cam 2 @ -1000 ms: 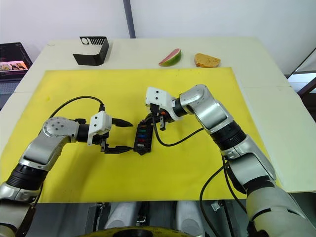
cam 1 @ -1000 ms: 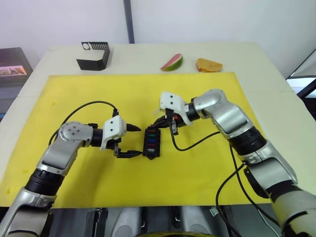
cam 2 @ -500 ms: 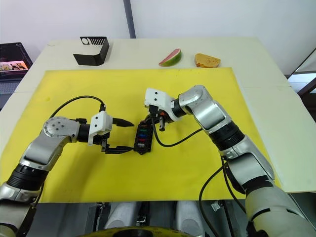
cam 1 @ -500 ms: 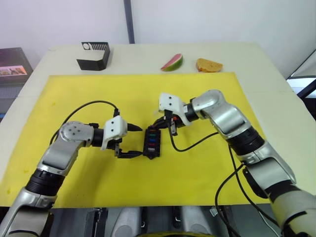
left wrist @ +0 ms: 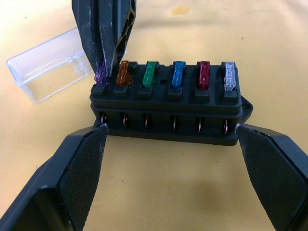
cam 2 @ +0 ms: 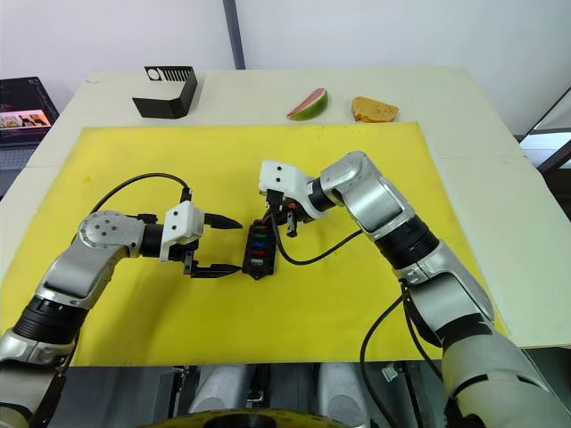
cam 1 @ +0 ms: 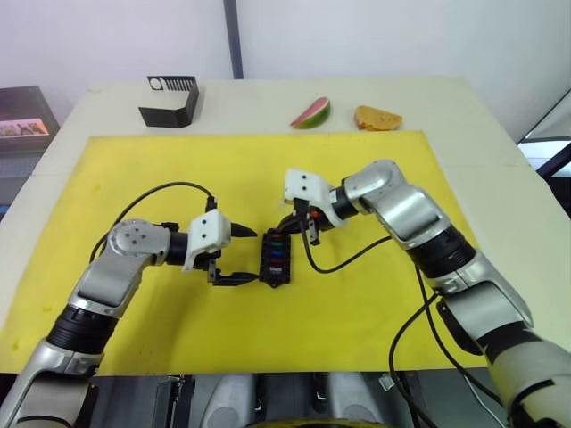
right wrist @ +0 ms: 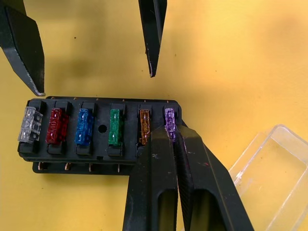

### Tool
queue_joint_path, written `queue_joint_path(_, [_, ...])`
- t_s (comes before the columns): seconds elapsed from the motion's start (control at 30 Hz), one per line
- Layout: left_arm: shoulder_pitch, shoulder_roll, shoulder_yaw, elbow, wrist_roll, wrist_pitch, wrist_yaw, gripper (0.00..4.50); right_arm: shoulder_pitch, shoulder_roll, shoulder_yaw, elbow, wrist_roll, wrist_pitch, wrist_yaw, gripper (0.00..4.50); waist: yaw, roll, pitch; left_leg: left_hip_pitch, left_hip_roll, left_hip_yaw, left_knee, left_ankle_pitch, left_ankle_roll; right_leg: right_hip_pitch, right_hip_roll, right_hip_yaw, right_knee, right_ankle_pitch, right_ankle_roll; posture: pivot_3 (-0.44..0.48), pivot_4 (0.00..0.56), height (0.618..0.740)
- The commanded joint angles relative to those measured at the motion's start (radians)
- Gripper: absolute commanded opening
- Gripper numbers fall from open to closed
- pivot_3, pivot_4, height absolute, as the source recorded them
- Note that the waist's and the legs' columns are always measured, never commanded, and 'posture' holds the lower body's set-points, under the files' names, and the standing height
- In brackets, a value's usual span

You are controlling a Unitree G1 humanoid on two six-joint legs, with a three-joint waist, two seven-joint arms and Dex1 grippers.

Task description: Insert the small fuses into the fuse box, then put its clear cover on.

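The black fuse box (left wrist: 168, 108) lies on the yellow mat (cam 1: 375, 303) between my arms. Its upper row holds six small fuses: purple (left wrist: 101, 74), orange (left wrist: 123, 73), green (left wrist: 150, 73), blue (left wrist: 178, 73), red (left wrist: 204, 74) and grey (left wrist: 229, 75). My right gripper (right wrist: 168, 131) is shut on the purple fuse (right wrist: 169, 117), which stands in the box's far end slot. My left gripper (cam 1: 245, 256) is open, one finger by each end of the box, not touching it. The clear cover (right wrist: 272, 178) lies on the mat right beside the box's purple end.
At the table's back left stands a larger black slotted stand (cam 1: 169, 100). A watermelon slice (cam 1: 310, 113) and a piece of bread (cam 1: 377, 118) lie at the back, beyond the mat. Black cables loop from both wrists over the mat.
My right gripper has stayed at the far end of the fuse box with the purple fuse. The left arm and the box have stayed put.
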Motion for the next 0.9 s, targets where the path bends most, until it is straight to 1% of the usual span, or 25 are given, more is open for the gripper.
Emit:
queue_joint_path(0.03, [0.000,-0.001,0.007,-0.015,0.001,-0.010,0.005,4.44,-0.012,0.010,0.010,-0.011,0.000,0.001,0.010,0.00,0.000,0.000,0.000,0.000,0.000,0.000,0.000,0.000,0.000,0.000,0.000,0.000,0.000,0.000,0.000,0.000,0.150,0.740])
queue_joint_path(0.23, [0.002,-0.001,0.008,-0.015,0.002,-0.011,0.005,4.44,-0.016,0.011,0.000,-0.024,0.005,0.003,0.006,0.00,0.000,0.000,0.000,0.000,0.000,0.000,0.000,0.000,0.000,0.000,0.000,0.000,0.000,0.000,0.000,0.000,0.150,0.740])
queue_joint_path(0.33, [0.003,-0.001,0.008,-0.015,0.003,-0.013,0.005,4.50,-0.019,0.012,-0.006,-0.026,0.006,0.009,0.001,1.03,0.000,0.000,0.000,0.000,0.000,0.000,0.000,0.000,0.000,0.000,0.000,0.000,0.000,0.000,0.000,0.000,0.150,0.740])
queue_joint_path(0.37, [0.002,-0.002,0.007,-0.014,0.003,-0.014,0.005,4.50,-0.018,0.011,-0.006,-0.029,0.007,0.008,0.002,1.45,0.000,0.000,0.000,0.000,0.000,0.000,0.000,0.000,0.000,0.000,0.000,0.000,0.000,0.000,0.000,0.000,0.150,0.740])
queue_joint_path(0.43, [-0.001,-0.003,0.006,-0.010,0.005,-0.015,0.005,4.50,-0.017,0.010,-0.006,-0.033,0.007,0.005,0.003,1.45,0.000,0.000,0.000,0.000,0.000,0.000,0.000,0.000,0.000,0.000,0.000,0.000,0.000,0.000,0.000,0.000,0.150,0.740])
queue_joint_path(0.47, [0.000,-0.003,0.006,-0.011,0.005,-0.016,0.005,4.50,-0.016,0.011,-0.007,-0.036,0.008,0.006,0.002,2.21,0.000,0.000,0.000,0.000,0.000,0.000,0.000,0.000,0.000,0.000,0.000,0.000,0.000,0.000,0.000,0.000,0.150,0.740])
queue_joint_path(0.5, [0.000,-0.003,0.006,-0.011,0.006,-0.016,0.005,4.50,-0.016,0.011,-0.008,-0.036,0.009,0.010,0.001,2.50,0.000,0.000,0.000,0.000,0.000,0.000,0.000,0.000,0.000,0.000,0.000,0.000,0.000,0.000,0.000,0.000,0.150,0.740])
queue_joint_path(0.57, [-0.001,-0.004,0.006,-0.010,0.006,-0.016,0.005,4.50,-0.015,0.008,-0.004,-0.041,0.003,-0.003,0.001,3.48,0.000,0.000,0.000,0.000,0.000,0.000,0.000,0.000,0.000,0.000,0.000,0.000,0.000,0.000,0.000,0.000,0.150,0.740])
queue_joint_path(0.9, [-0.002,-0.006,0.008,-0.011,0.007,-0.014,0.006,4.50,-0.027,0.005,-0.029,-0.042,0.015,0.000,-0.006,3.48,0.000,0.000,0.000,0.000,0.000,0.000,0.000,0.000,0.000,0.000,0.000,0.000,0.000,0.000,0.000,0.000,0.150,0.740])
